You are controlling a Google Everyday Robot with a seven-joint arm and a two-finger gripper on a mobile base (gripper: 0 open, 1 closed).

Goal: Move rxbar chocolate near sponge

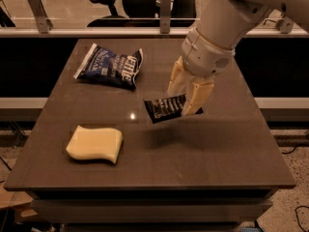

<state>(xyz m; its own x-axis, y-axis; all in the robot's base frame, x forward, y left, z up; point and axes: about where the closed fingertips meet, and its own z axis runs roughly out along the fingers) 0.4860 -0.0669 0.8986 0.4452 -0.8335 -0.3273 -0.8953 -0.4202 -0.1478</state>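
Over the middle of the dark brown rectangular table (227,153), a bit right of centre, the cream two-finger gripper (182,103) hangs from the bulky white arm (227,28), which comes in from the upper right. The fingers are closed onto the right end of the small flat black-wrapped rxbar chocolate (164,109) with white lettering. The bar is pinched between them and held clear of the tabletop, with its shadow on the surface just in front.

Room: open tabletop runs along the whole front edge and across the right half. The stretch from the bar down-left to the sponge is open surface too, with only a small light glint on it. The bar is well in from every table edge.

Bar long axis: roughly left-right, slightly tilted, with the free left end a little lower than the gripped right end. The free end points left and the lettered face is towards the camera.

Pale yellow thick foam sponge (95,144) with wavy edges: flat at front left, near the left and front edges, well apart from the bar.

Dark blue crinkled chip bag (110,65): flat at back left, its right end near the gripper but apart, and off the line from bar to sponge.

Behind the table there is a pale rail with metal posts (165,4) and a black office chair (107,1).
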